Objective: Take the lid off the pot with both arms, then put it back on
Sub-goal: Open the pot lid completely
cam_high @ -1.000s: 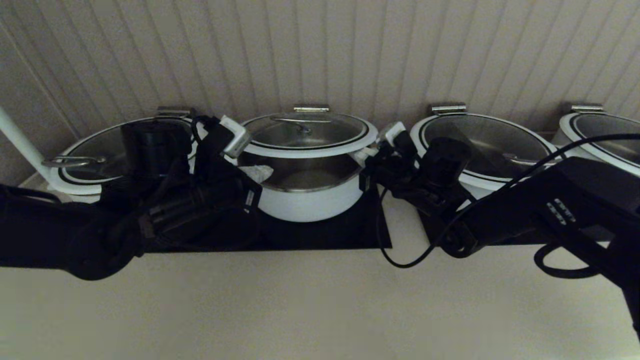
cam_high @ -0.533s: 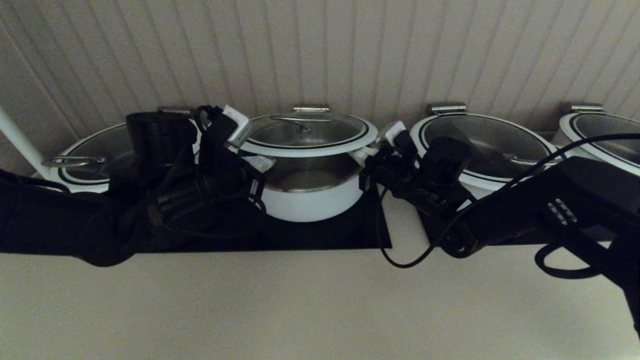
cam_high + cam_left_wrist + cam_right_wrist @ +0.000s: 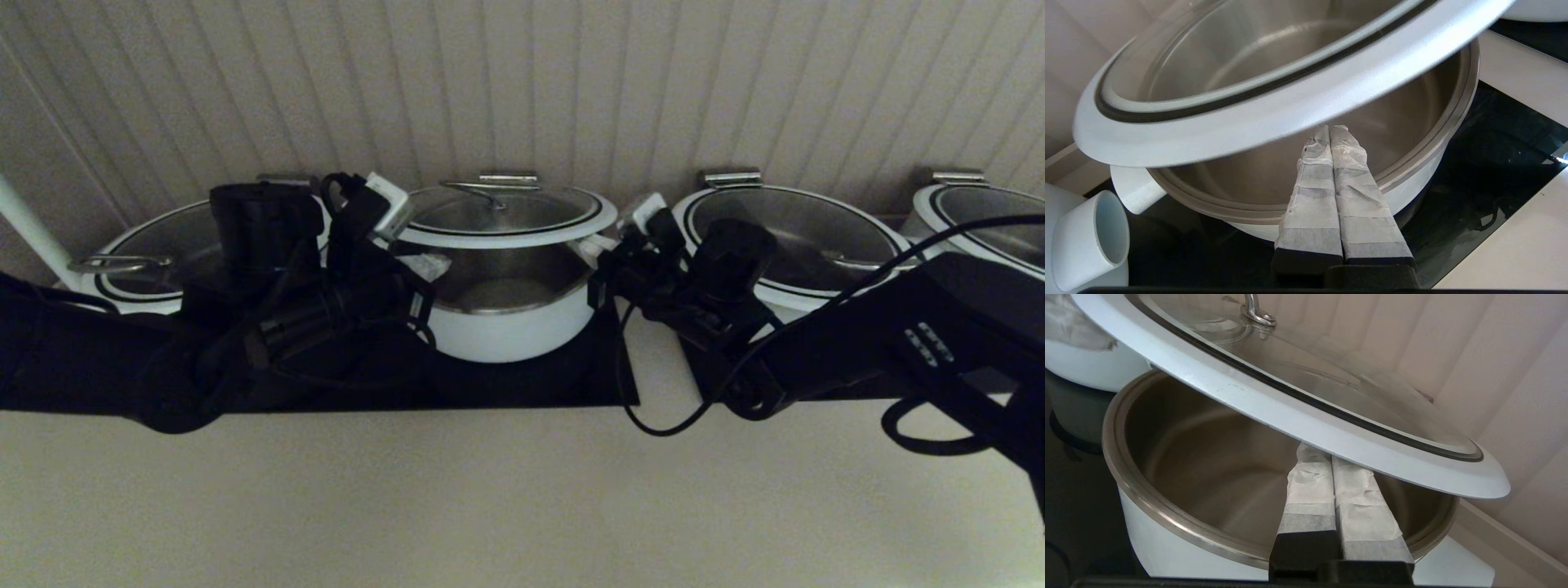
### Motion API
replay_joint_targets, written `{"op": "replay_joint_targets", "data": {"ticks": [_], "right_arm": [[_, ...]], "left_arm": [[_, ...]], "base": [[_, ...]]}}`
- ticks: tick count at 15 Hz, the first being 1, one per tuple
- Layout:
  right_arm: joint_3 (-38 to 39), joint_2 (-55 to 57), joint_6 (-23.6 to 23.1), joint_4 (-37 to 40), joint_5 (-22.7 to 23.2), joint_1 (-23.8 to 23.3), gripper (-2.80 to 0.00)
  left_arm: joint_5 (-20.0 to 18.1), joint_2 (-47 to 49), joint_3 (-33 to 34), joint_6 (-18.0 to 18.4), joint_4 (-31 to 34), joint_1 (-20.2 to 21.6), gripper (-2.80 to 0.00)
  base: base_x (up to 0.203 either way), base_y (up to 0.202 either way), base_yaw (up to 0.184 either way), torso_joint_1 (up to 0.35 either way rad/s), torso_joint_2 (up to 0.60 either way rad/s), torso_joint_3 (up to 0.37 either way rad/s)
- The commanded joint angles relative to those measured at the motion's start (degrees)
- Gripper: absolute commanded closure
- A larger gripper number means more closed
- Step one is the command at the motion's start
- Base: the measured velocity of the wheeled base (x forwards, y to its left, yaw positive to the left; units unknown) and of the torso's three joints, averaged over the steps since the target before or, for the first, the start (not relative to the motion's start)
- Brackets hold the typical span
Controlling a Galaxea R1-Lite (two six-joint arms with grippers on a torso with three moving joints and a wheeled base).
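Note:
The lid [image 3: 506,235], glass with a broad white rim and a steel loop handle, is tilted, front edge up, over the pot [image 3: 510,331], whose steel inside shows in the gap. My left gripper [image 3: 426,266] is shut, its taped fingers under the lid's left rim. My right gripper [image 3: 596,247] is shut under the right rim. In the left wrist view the gripper [image 3: 1329,130] touches the underside of the lid [image 3: 1274,118] over the pot [image 3: 1425,171]. In the right wrist view the gripper [image 3: 1318,452] bears the lid [image 3: 1290,412] above the pot [image 3: 1167,539].
Similar white pots with lids stand to the left [image 3: 139,273], right [image 3: 796,233] and far right [image 3: 984,220] along the ribbed wall. The pots stand on black cooktop panels [image 3: 539,380]. A white pole [image 3: 33,237] rises at far left. Pale counter [image 3: 522,498] lies in front.
The lid has risen a little off the pot and the gap has widened. My left arm has lifted and drawn in; my right arm has risen slightly.

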Motion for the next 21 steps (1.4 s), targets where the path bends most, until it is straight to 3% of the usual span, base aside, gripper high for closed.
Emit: {"op": "replay_joint_targets", "data": {"ticks": [1,13,21], "right_arm": [[0.8,-0.9,-0.1,-0.4,0.1,0.0,0.0],[14.1,-4.3,-0.2,-7.0,0.2,0.1,0.0],[27.9,-14.5,-0.3,-7.2,0.1,-0.1,0.0]], "left_arm": [[0.0,0.1,-0.2,0.1,-0.3,0.0,0.0],[0.0,0.6,-2.0,0.1,-0.2,0.0,0.0],[0.0,0.3,-1.8,0.1,-0.3,0.0,0.0]], "base": [[0.0,0.0,0.0,0.0,0.0,0.0],[0.0,0.0,0.0,0.0,0.0,0.0],[0.0,0.0,0.0,0.0,0.0,0.0]]}}
